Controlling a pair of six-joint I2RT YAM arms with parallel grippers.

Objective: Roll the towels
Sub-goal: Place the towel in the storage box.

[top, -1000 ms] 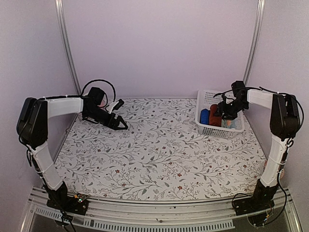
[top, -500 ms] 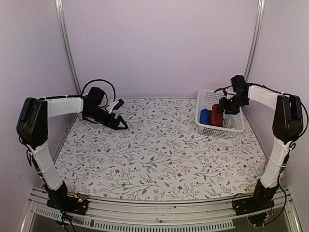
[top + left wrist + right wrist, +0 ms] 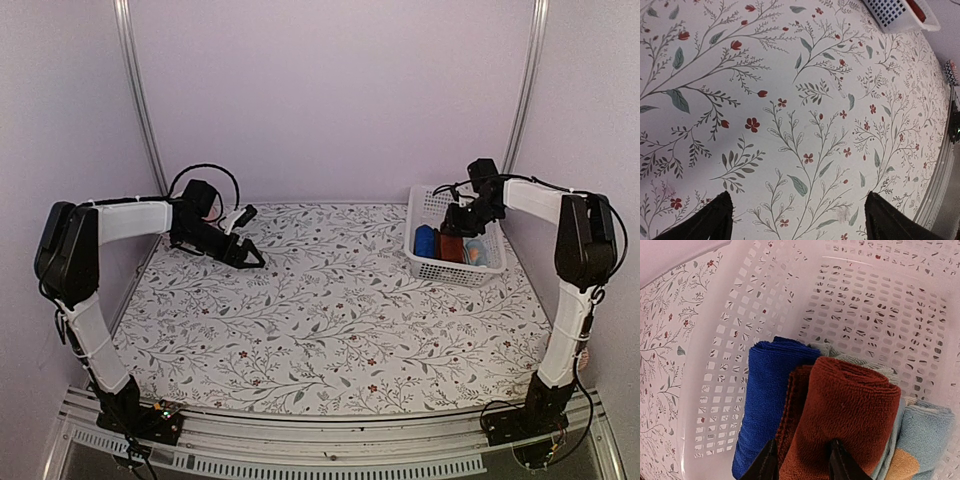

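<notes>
Maroon towel [image 3: 850,410] (rolled, in basket [image 3: 880,315]) lies under right pincer [image 3: 802,465].

1. Table covering [image 3: 330,310]: white cloth printed with grey-green leafy sprigs and small red flowers, spread flat over the whole work surface.
2. Basket [image 3: 445,272]: white perforated plastic, rectangular, standing on the covering at its far right, close to the back wall.
3. Backdrop [image 3: 330,100]: plain pale lilac walls behind and at both sides.
4. Metal uprights [image 3: 140,100]: one in each back corner.
5. Metal rail [image 3: 330,445]: along the near edge.
</notes>
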